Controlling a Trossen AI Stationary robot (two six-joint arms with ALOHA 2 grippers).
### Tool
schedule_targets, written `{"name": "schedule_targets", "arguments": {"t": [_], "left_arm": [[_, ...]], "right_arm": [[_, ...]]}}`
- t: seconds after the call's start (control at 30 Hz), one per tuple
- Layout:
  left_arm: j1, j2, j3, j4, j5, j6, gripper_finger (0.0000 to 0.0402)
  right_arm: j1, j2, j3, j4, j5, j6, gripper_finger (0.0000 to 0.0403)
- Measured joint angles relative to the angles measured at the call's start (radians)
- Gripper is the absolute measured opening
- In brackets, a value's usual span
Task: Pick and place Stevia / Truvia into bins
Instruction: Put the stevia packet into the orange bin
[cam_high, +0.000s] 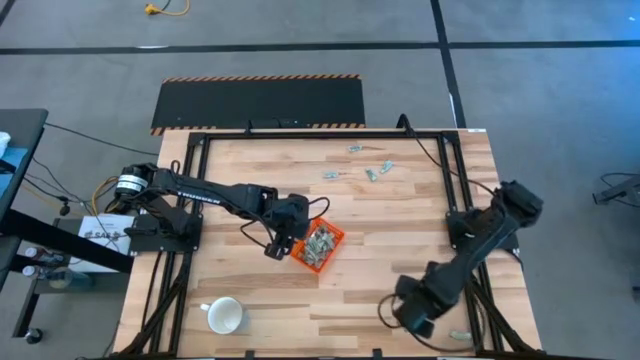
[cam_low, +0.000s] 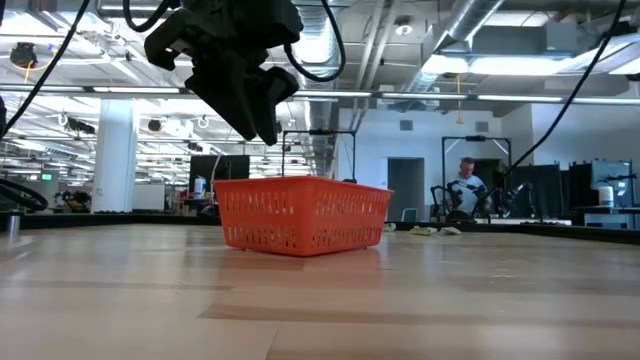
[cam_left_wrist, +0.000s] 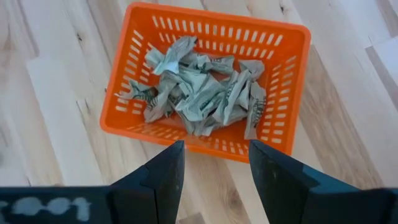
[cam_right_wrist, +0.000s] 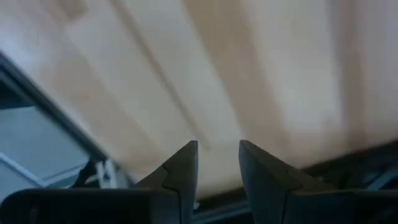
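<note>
Fingers of the left gripper (cam_left_wrist: 211, 163) stand apart at the bottom centre of the left wrist view, with nothing between them and bare wood showing through the gap. Just beyond their tips lies the orange bin (cam_left_wrist: 283, 134), filling the upper middle of that frame and heaped with crumpled green-and-white sachets (cam_left_wrist: 199, 93). In the high view a few loose sachets (cam_high: 377, 172) lie well apart from the bin, toward the upper centre of the table (cam_high: 250, 180).

I judge the next step to be fetching one of those. To do it well, the left gripper should stay clear of the bin wall while travelling, then come down over a single packet with its fingers astride the short side.

The right gripper (cam_right_wrist: 217, 155), at the lower right of the high view, moves quickly with fingers parted and empty.
</note>
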Motion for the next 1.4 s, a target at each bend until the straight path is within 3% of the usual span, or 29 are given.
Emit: {"name": "schedule_targets", "arguments": {"t": [0.37, 0.7, 0.93, 1.4], "left_arm": [[0.0, 0.0, 0.0, 0.002, 0.0, 0.007, 0.0169], [0.0, 0.0, 0.0, 0.002, 0.0, 0.031, 0.0169], [0.0, 0.0, 0.0, 0.002, 0.0, 0.031, 0.0169], [0.0, 0.0, 0.0, 0.002, 0.0, 0.031, 0.0169]], "right_arm": [[0.113, 0.018, -0.02, 0.194, -0.16, 0.162, 0.0111], [0.135, 0.185, -0.032, 0.233, -0.37, 0.014, 0.0111], [0.138, 0.241, -0.032, 0.228, -0.395, -0.081, 0.0111], [0.206, 0.247, -0.035, 0.224, -0.376, -0.031, 0.0111]]}}
